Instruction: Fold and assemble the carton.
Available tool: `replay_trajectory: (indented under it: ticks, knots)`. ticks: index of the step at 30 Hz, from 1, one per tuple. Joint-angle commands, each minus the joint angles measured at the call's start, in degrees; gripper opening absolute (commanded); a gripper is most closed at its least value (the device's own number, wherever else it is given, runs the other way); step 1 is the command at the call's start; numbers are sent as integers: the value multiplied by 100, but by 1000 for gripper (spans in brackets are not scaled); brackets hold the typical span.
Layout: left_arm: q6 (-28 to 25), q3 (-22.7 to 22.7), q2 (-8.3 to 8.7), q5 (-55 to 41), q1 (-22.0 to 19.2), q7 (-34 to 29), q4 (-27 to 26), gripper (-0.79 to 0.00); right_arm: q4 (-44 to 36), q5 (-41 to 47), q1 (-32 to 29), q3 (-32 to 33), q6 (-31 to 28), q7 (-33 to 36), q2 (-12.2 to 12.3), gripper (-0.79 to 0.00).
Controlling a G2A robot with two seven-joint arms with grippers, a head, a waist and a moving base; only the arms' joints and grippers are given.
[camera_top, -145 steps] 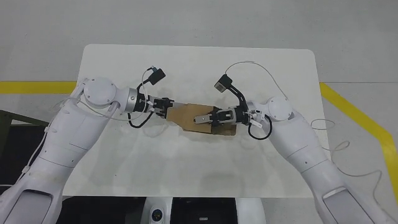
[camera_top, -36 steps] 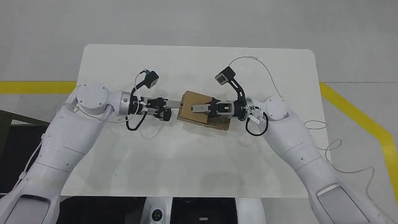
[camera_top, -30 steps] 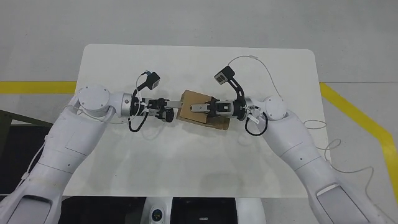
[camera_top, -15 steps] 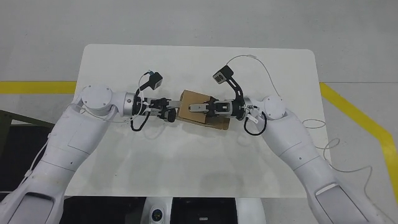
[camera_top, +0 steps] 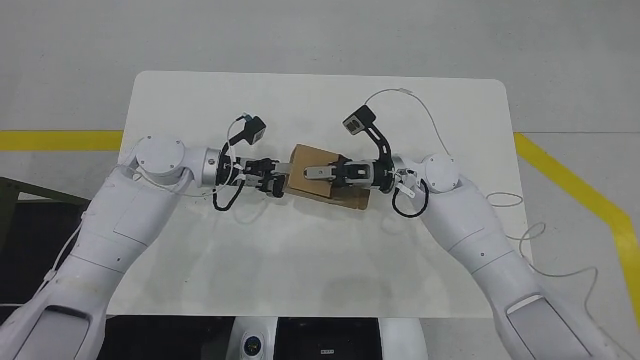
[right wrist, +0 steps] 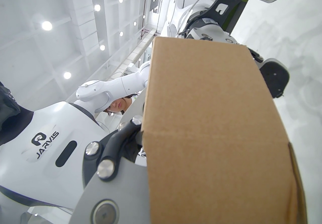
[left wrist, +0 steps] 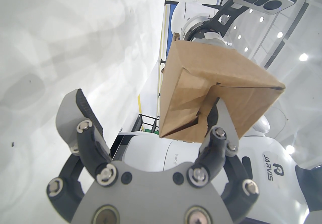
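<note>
one carton (left wrist: 221, 76) against left hand (left wrist: 151, 99)

The carton (left wrist: 221, 84) is plain brown cardboard, matt and faintly fibrous, with ragged cut edges at its flaps. The counter (camera_top: 300, 270) is white and smooth, with a soft sheen. On the left gripper (left wrist: 149, 99), the fingers (left wrist: 66, 114) look like matt grey metal, possibly plastic, faced with black ribbed rubbery pads (left wrist: 86, 109). The screws (left wrist: 83, 127) are bright polished steel, and the base plate (left wrist: 156, 199) is satin grey metal.
</note>
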Motion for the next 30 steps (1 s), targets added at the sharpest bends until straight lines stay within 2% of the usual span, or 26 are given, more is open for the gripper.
replay_trajectory:
  ticks: [1, 12, 19, 25, 30]
  knots:
    - [5, -37, 7, 58, -14, 52, 38, 0, 54, -84, 9, 25, 13, 13, 13, -785]
    - [-249, -624, 189, 661, 24, 231, -134, 0, 310, -799, 180, 17, 407, 16, 55, -785]
    - [-981, -1006, 274, 1046, 220, 788, -485, 0, 698, -1028, 478, -285, 539, 31, -71, -785]
    - [-1774, -1206, 329, 1980, 401, 1527, -729, 0, 1320, -1045, 826, -629, 495, 89, -277, -785]
    - [-2214, -1306, 363, 2462, 507, 1800, -782, 0, 1859, -1080, 1101, -858, 381, 129, -452, -785]
